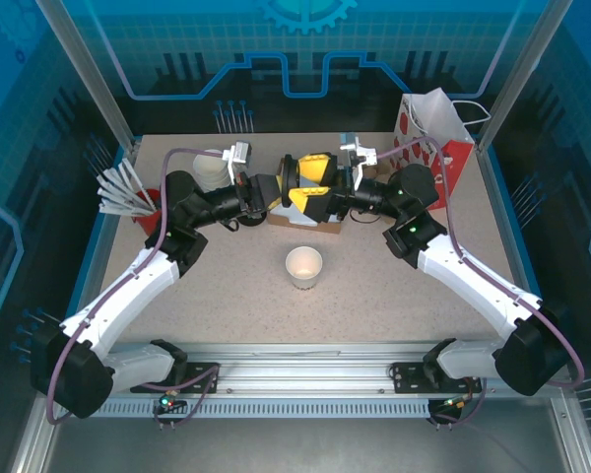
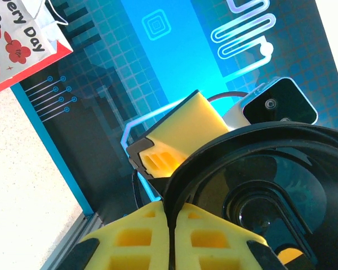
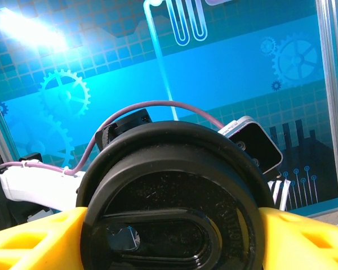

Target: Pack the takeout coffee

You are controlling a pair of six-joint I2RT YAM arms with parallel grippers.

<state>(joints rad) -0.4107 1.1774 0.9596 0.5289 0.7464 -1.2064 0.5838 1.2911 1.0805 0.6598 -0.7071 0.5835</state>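
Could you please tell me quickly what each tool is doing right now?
Left tool: closed, pinching the rim of the lid.
Right tool: partly open across the same lid, one finger on either side.

I'm running this from afar in a robot demo cell, not a home. Aluminium posts [image 1: 87, 74] frame blue panels [image 3: 214, 73] printed with gears and circuit lines beyond my jaws, and a speckled tabletop [image 1: 374, 286] lies beneath them.

The white and red paper bag [image 2: 17, 45] bears black lettering, cut off, reading "ery Day"
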